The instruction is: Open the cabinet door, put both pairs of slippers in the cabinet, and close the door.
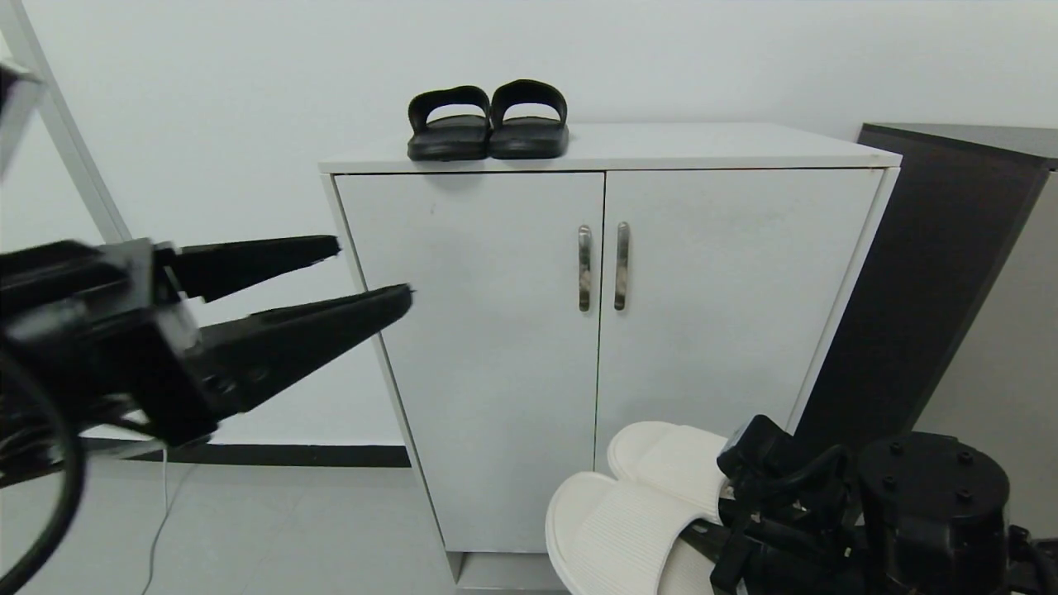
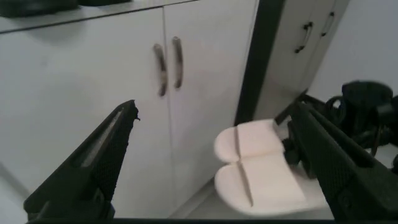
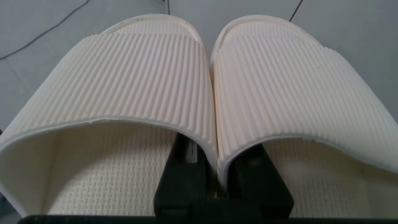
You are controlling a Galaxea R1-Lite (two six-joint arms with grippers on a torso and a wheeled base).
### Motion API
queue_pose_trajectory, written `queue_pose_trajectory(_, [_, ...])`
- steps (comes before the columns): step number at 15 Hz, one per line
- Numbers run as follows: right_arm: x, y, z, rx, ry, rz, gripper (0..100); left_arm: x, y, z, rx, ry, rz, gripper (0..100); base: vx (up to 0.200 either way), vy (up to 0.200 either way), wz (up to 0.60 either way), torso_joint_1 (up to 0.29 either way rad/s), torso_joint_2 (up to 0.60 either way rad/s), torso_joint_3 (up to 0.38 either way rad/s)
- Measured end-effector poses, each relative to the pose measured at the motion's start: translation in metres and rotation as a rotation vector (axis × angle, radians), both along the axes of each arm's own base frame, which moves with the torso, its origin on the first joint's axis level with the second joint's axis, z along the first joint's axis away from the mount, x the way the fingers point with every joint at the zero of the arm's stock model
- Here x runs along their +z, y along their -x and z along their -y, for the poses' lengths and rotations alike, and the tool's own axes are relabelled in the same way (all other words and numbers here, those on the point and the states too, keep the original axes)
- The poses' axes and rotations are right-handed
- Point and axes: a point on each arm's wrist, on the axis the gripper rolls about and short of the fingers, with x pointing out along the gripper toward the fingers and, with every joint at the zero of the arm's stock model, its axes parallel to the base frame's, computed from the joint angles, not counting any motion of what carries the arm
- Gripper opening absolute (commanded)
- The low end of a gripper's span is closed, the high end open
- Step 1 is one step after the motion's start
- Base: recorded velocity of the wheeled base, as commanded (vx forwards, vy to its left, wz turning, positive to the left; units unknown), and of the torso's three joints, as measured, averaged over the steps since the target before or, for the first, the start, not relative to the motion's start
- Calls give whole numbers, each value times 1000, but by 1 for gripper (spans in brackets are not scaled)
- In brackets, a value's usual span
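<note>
Left jaws: apart and empty, raised beside the cabinet's [image 1: 496, 397] left edge.
Right jaws: clamped on the white slippers [image 1: 628, 521], which are held low in front of the right door.
Grip point: the two inner strap edges [image 3: 213, 118], pressed together between my jaws.
Handling, white pair: I judge them light, soft foam. The straps give under pressure, and the ribbing should resist slip.
Look, white pair: cream, with ribbed straps, a dimpled footbed and open toes.
Black slippers [image 1: 488, 124]: side by side on the cabinet top [image 1: 702, 145], above the left door.
Handling, black pair: probably stiffer moulded rubber. Take them by the adjoining straps.
Doors: both shut, with the handles [image 1: 584, 267] meeting at the centre.
</note>
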Motion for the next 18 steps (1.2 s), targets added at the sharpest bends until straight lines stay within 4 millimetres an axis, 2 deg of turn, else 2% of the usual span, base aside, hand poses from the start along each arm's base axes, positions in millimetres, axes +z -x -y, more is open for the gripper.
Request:
queue_pose_trajectory(4, [-5,-2,-2,-4,5,0,0,16,-37,51,-133,72,-50,100,0,0,0,0,0,0])
queue_pose_trajectory(7, [-8,-2,-2,-4,15,-8,0,18,-66,79,-238,63,-73,100,0,0,0,0,0,0])
queue_pose_trajectory(12, [-9,-2,-2,-3,19,-13,0,9,-107,111,-332,47,-144,100,0,0,0,0,0,0])
queue_pose_trajectory(18, [-12,-2,-2,-3,29,-20,0,3,-146,136,-301,125,-249,100,0,0,0,0,0,0])
